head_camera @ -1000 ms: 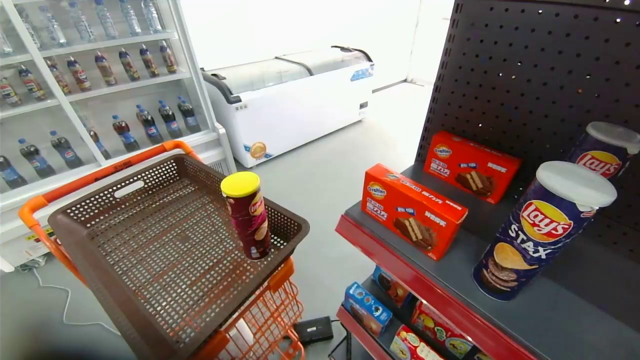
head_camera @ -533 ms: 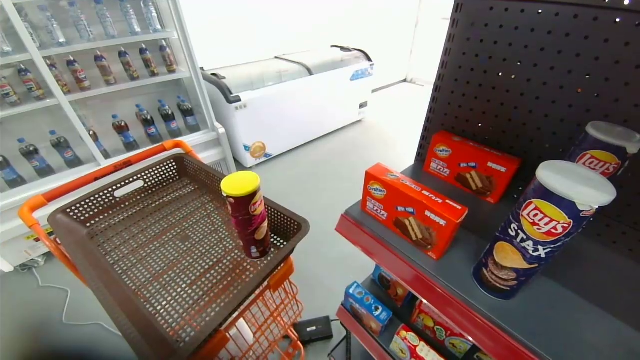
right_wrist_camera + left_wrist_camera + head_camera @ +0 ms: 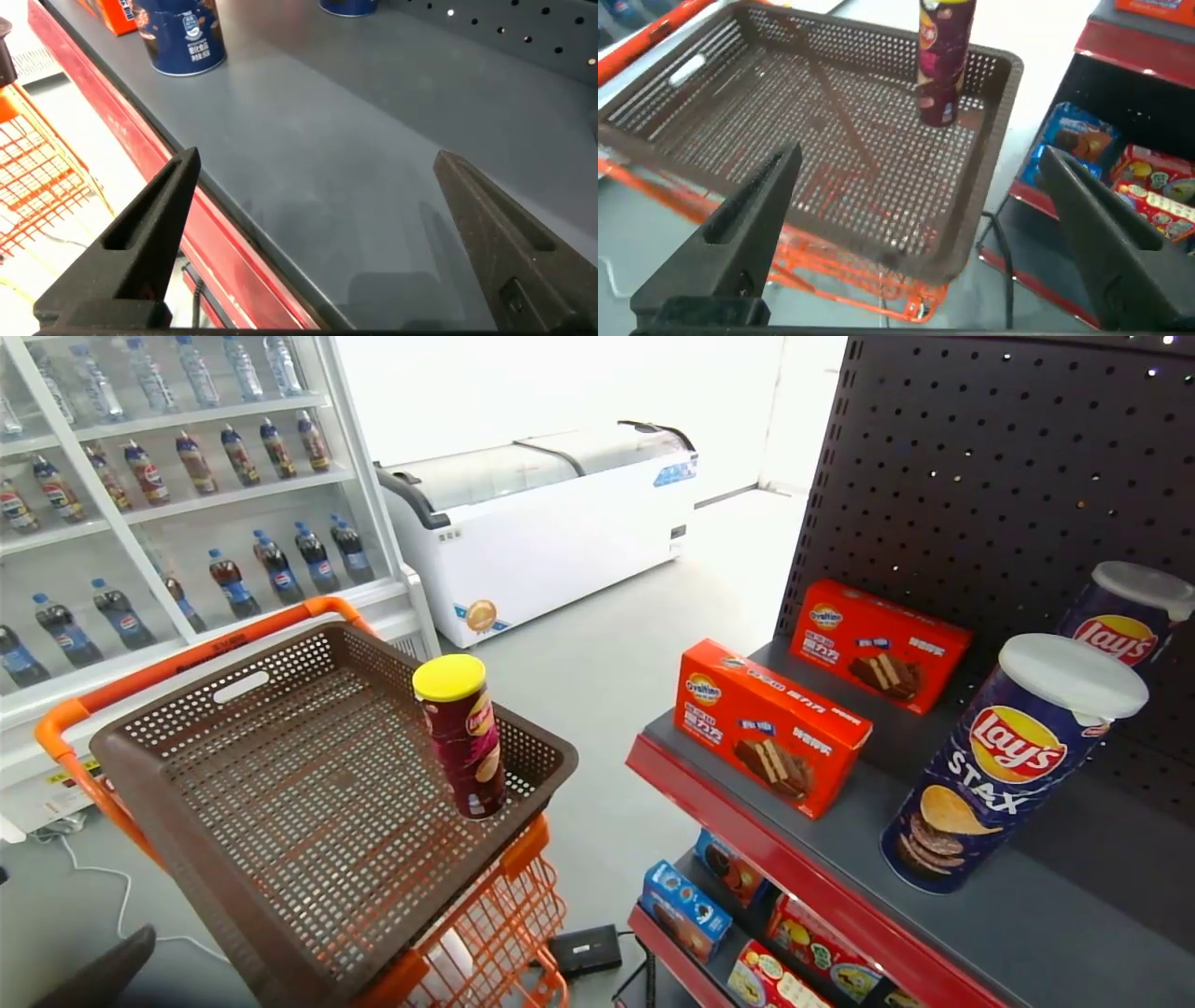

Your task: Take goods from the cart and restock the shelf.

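The tool (image 3: 315,162), fingers spread, hangs above the grey shelf (image 3: 392,93).

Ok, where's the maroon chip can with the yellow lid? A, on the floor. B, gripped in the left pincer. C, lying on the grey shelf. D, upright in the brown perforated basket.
D: the maroon cylindrical chip can with the yellow lid stands upright inside the brown perforated plastic basket, at its corner nearest the shelf.

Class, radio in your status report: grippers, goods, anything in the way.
Left gripper open, right gripper open. Chip can upright in cart basket. Basket wall close beside it.
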Tool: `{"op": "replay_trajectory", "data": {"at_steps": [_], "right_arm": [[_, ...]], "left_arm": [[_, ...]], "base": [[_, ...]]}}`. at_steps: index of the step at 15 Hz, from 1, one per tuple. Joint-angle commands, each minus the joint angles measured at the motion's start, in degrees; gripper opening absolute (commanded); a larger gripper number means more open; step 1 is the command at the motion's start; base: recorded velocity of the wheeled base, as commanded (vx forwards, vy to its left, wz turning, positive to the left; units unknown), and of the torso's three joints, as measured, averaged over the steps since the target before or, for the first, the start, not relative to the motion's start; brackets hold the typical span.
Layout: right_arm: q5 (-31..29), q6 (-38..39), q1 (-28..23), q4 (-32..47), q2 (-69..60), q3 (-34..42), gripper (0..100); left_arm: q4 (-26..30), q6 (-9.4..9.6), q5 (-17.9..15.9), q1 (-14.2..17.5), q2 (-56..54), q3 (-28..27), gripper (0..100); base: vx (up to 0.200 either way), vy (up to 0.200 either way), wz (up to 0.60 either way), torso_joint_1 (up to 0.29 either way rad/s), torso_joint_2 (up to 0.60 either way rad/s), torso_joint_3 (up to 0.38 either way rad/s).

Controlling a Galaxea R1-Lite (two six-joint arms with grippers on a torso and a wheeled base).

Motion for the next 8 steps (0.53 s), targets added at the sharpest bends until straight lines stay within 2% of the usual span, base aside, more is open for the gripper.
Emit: {"op": "replay_trajectory", "data": {"at_steps": [1, 5, 6, 8], "right_arm": [[0.0, 0.0, 0.0, 0.0, 0.0, 0.0, 100], [0.0, 0.0, 0.0, 0.0, 0.0, 0.0, 100], [0.0, 0.0, 0.0, 0.0, 0.0, 0.0, 100], [-0.1, 0.0, 0.0, 0.0, 0.0, 0.0, 100]], "left_arm": [[-11.0, 0.00, -1.0, -6.3, 18.6, -1.5, 100], [-19.1, 0.18, -1.0, -8.4, 30.8, -1.7, 100], [-25.8, 0.09, -1.0, -9.4, 37.3, -1.8, 100], [-35.9, 0.53, -0.6, -8.5, 47.1, -3.5, 100]], "base": [[0.000, 0.000, 0.00, 0.000, 0.00, 0.000], [0.000, 0.000, 0.00, 0.000, 0.00, 0.000], [0.000, 0.000, 0.00, 0.000, 0.00, 0.000], [0.000, 0.000, 0.00, 0.000, 0.00, 0.000]]}}
